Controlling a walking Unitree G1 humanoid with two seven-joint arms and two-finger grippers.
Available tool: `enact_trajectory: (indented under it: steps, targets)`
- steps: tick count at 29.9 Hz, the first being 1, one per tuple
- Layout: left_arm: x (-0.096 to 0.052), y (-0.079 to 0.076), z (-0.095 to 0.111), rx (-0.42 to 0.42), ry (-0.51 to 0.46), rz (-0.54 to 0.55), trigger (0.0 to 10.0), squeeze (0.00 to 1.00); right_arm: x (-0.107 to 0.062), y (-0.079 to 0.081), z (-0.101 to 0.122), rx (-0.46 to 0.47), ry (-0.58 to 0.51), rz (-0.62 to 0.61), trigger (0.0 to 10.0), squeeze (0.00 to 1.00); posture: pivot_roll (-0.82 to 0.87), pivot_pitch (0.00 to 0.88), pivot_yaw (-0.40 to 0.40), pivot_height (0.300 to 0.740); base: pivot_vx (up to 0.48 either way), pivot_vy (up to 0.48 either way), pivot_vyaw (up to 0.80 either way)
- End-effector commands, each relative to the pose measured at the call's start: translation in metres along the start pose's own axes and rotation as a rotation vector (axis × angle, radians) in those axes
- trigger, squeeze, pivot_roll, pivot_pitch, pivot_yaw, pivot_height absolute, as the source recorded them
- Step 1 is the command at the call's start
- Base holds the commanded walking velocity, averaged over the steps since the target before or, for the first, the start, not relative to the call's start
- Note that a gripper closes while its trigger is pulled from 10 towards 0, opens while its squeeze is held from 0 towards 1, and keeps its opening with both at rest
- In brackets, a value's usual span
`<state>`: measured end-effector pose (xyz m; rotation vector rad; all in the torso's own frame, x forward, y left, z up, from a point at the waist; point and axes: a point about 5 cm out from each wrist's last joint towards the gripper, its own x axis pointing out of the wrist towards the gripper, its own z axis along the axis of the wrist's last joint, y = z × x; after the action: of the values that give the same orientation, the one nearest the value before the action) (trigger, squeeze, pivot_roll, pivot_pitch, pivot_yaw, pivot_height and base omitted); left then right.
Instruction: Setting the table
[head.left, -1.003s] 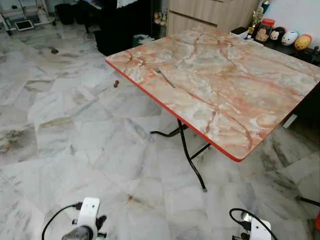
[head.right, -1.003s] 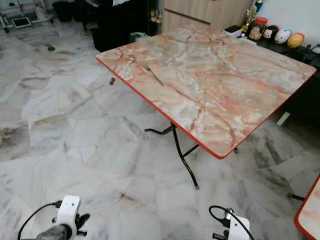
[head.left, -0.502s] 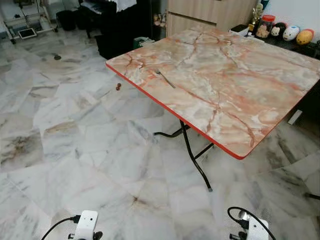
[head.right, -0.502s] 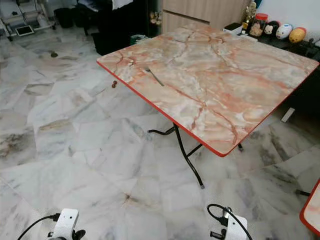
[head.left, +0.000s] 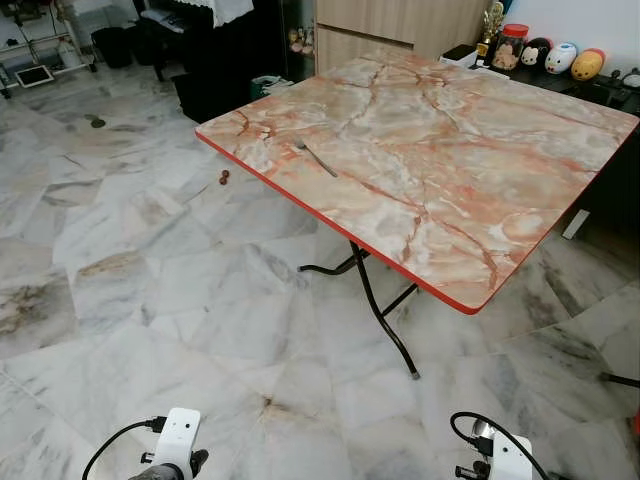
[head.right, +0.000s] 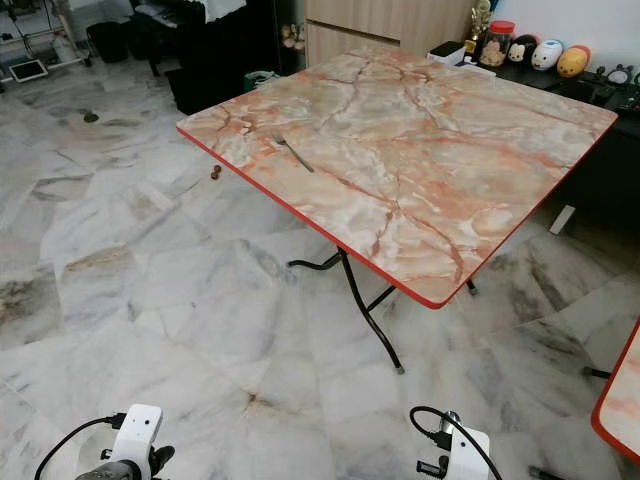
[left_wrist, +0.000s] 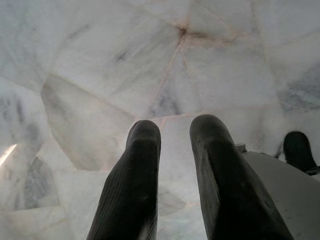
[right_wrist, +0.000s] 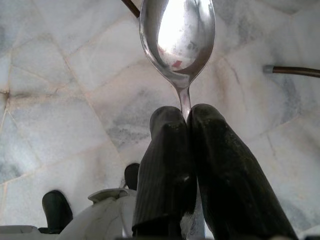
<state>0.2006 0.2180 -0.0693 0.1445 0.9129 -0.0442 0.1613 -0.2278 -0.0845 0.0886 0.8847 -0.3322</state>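
A folding table (head.left: 440, 150) with an orange marbled top and red edge stands ahead of me, and a metal fork (head.left: 315, 159) lies near its left corner. My right gripper (right_wrist: 186, 119) hangs low over the floor, shut on the handle of a silver spoon (right_wrist: 178, 35) whose bowl sticks out past the fingertips. The left gripper (left_wrist: 174, 134) hangs low as well, open with a small gap and nothing between its black fingers (left_wrist: 136, 180). Both wrists show at the lower edge of the eye views, the left wrist (head.left: 175, 455) and the right wrist (head.left: 497, 458).
The table rests on black folding legs (head.left: 385, 320) on a white marble floor (head.left: 150, 280). Jars and figurines (head.left: 560, 58) line a dark shelf behind the table, beside a wooden cabinet (head.left: 400, 20). Dark furniture (head.left: 220, 60) stands at the back left. Another red table edge (head.right: 615, 410) shows at right.
The camera has shifted, so the table now sits a little further left in the picture. Both arms still hang low at the lower edge.
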Motion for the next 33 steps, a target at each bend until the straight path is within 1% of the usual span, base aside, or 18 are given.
enact_trajectory:
  steps: [1,6,7,10,13,14,21,33]
  targets:
    - [0.0,-0.002,-0.002,0.0,0.011,-0.005,10.0,0.0,0.0,0.001,-0.001,-0.016,0.01,0.008,10.0,0.0,0.06,0.0,0.011,0.727,0.0,0.0,-0.7]
    - [0.0,-0.004,-0.002,-0.003,0.01,-0.008,10.0,0.0,0.0,-0.001,0.0,-0.029,0.007,0.012,10.0,0.0,0.05,0.0,0.008,0.727,0.0,0.0,-0.7]
    - [0.0,-0.005,-0.002,0.021,0.011,-0.01,10.0,0.0,0.0,-0.001,0.001,-0.03,0.006,0.013,10.0,0.0,0.05,0.0,0.008,0.727,0.0,0.0,-0.69]
    - [0.001,-0.007,-0.002,0.042,0.01,-0.014,10.0,0.0,0.0,-0.002,0.001,-0.032,0.006,0.013,10.0,0.0,0.05,0.0,0.006,0.727,0.0,-0.325,-0.7]
    - [0.001,-0.009,-0.003,0.034,0.01,-0.012,10.0,0.0,0.0,-0.002,0.001,-0.035,0.005,0.014,10.0,0.0,0.05,0.0,0.003,0.727,0.0,-0.48,-0.7]
    - [0.001,-0.008,-0.002,0.017,0.009,-0.007,10.0,0.0,0.0,-0.002,0.001,-0.036,0.006,0.015,10.0,0.0,0.05,0.0,0.004,0.727,0.0,0.0,-0.69]
    - [0.001,-0.012,-0.003,0.03,0.014,-0.018,10.0,0.0,0.0,-0.002,0.0,-0.04,0.01,0.016,10.0,0.0,0.05,0.0,0.002,0.727,0.0,0.0,-0.69]
    - [0.001,-0.011,-0.003,0.034,0.014,-0.02,10.0,0.0,0.0,0.0,0.0,-0.04,0.011,0.023,10.0,0.0,0.05,0.0,0.006,0.727,0.0,0.0,-0.69]
